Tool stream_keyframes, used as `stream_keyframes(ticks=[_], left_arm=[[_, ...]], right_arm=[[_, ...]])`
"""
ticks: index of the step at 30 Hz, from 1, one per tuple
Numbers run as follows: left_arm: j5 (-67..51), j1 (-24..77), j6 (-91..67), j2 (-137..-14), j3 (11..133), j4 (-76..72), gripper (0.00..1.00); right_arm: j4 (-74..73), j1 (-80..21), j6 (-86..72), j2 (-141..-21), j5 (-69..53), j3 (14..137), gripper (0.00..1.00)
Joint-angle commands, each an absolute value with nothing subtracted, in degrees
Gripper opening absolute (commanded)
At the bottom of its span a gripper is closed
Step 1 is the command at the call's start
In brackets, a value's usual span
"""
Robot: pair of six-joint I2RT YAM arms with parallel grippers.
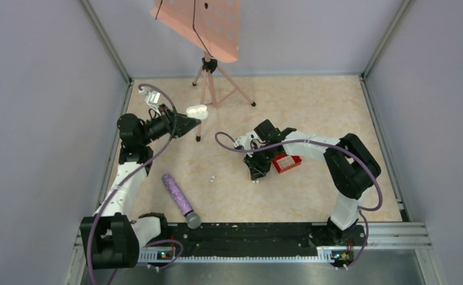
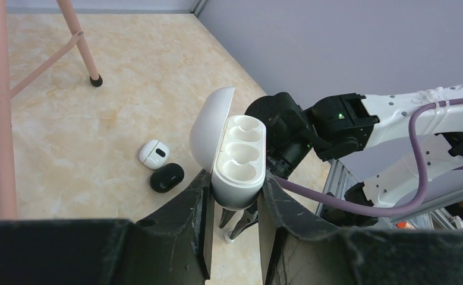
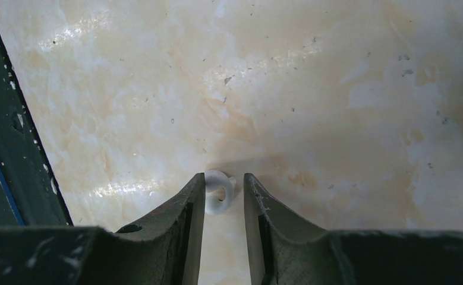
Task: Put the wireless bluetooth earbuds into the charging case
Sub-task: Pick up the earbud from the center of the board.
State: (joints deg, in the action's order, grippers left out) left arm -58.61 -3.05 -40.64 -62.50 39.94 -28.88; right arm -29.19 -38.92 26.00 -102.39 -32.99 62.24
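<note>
My left gripper (image 2: 236, 178) is shut on the white charging case (image 2: 239, 148) and holds it up above the table. The case's lid (image 2: 208, 127) is open and both wells are empty. The top view shows that case (image 1: 198, 110) at the left gripper (image 1: 190, 122). My right gripper (image 3: 224, 181) points down at the table, its jaws slightly apart around a small white earbud (image 3: 218, 199). The bit touches the left finger, and a gap shows at the right finger. A second white earbud (image 2: 154, 154) lies on the table (image 1: 211, 177), next to a black rounded piece (image 2: 167, 177).
A purple-handled microphone (image 1: 179, 199) lies near the front left. A red square basket (image 1: 286, 162) sits just right of the right gripper (image 1: 257, 173). A pink music stand's tripod (image 1: 210, 83) stands at the back, one leg close to the held case. Walls enclose the table.
</note>
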Motion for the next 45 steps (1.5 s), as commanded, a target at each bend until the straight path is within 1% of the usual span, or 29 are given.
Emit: stream_keyframes(ticks=[1,5,13,23,28,31,37,42,45], left_arm=[[-58.49,-3.51,-41.41,-62.06,39.59,-32.39,0.0],[-58.29,-3.45,-41.46,-61.96,39.17,-32.37,0.0],[-58.35,-3.51,-41.48,-62.35,39.03,-32.39,0.0],[-58.35,-3.51,-42.01,-62.93,39.04,-32.96,0.0],[-58.48,-3.52,-41.97,-62.91,38.81,-33.32,0.0],[-59.84,-3.44,-41.4,-63.21,38.87,-33.67,0.0],[-68.15,-1.57,-39.07,-66.64,39.64,-37.86,0.0],[-73.58,3.71,-32.14,-67.03,40.96,-38.57,0.0],[-75.03,6.73,-24.25,-66.35,42.38,-32.15,0.0]], right_arm=[[-28.63,-39.88,27.4,-100.99,-32.94,61.07,0.3],[-28.65,-39.85,27.42,-100.05,-32.35,59.87,0.29],[-28.69,-39.89,26.1,-98.29,-33.04,58.49,0.21],[-28.69,-39.92,25.47,-97.38,-33.84,58.49,0.0],[-30.41,-39.83,26.52,-96.22,-33.66,59.81,0.0],[-37.2,-39.87,33.61,-92.96,-33.85,64.02,0.0],[-55.69,-39.84,54.15,-83.36,-35.95,75.74,0.0],[-64.32,-39.89,54.7,-82.0,-38.21,89.52,0.0],[-66.04,-40.05,49.99,-83.95,-40.26,97.9,0.0]])
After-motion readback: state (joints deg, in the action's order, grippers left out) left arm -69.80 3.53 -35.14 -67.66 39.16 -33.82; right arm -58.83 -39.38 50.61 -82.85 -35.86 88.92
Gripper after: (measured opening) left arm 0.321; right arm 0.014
